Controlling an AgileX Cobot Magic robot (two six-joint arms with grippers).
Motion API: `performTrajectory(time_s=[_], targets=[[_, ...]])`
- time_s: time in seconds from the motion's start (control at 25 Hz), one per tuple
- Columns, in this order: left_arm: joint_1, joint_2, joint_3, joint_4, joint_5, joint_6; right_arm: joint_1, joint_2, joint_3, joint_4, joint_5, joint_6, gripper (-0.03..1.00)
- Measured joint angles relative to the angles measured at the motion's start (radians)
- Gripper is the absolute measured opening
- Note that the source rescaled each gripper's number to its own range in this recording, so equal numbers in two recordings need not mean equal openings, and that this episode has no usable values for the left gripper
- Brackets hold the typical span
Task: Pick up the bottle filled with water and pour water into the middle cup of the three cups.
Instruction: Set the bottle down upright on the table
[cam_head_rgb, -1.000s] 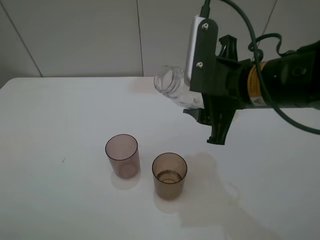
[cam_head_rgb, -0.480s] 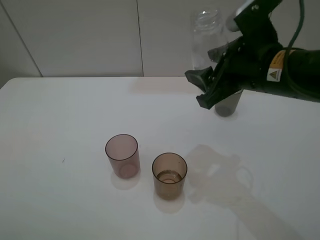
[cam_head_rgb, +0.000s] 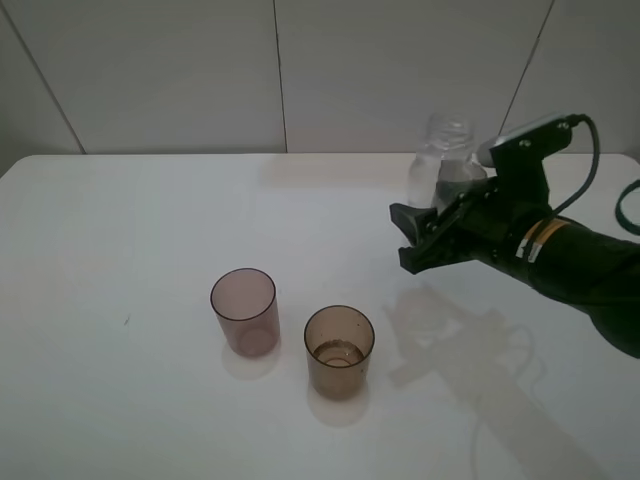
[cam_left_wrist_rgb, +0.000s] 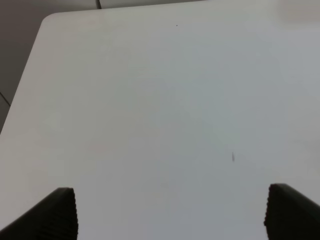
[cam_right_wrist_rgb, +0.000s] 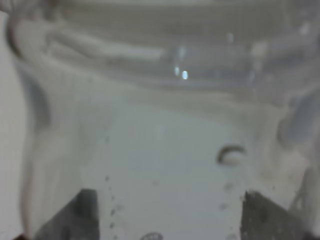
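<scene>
The clear bottle (cam_head_rgb: 446, 160) stands upright at the back right in the high view, with my right gripper (cam_head_rgb: 425, 236) shut on its lower body. It fills the right wrist view, where the bottle (cam_right_wrist_rgb: 165, 125) sits between the two dark fingertips (cam_right_wrist_rgb: 70, 215). The middle cup (cam_head_rgb: 339, 350), amber-brown with a little water at its bottom, stands near the front centre, well left of and nearer than the bottle. A mauve-pink cup (cam_head_rgb: 243, 310) stands just to its left. Only two of the three cups show plainly. My left gripper (cam_left_wrist_rgb: 170, 215) is open over bare table.
The white table (cam_head_rgb: 120, 240) runs back to a pale panelled wall. My right arm (cam_head_rgb: 570, 265) and its cable lie low over the table's right side. The left wrist view shows the table's rounded far corner (cam_left_wrist_rgb: 47, 20).
My right arm swung the bottle from tilted over the table to upright, then carried it right and down toward the back right. The cups have not moved.
</scene>
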Motion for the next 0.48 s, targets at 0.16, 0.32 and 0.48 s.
performTrajectory(time_s=[0.16,0.32,0.48], targets=[[0.0,0.0,0.0,0.0,0.0,0.0,0.0,0.115,0.044,0.091,-0.181,0.0,0.03],[0.0,0.0,0.0,0.0,0.0,0.0,0.0,0.229,0.086,0.151,-0.293,0.0,0.03],[0.0,0.0,0.0,0.0,0.0,0.0,0.0,0.325,0.097,0.16,-0.295,0.0,0.03]])
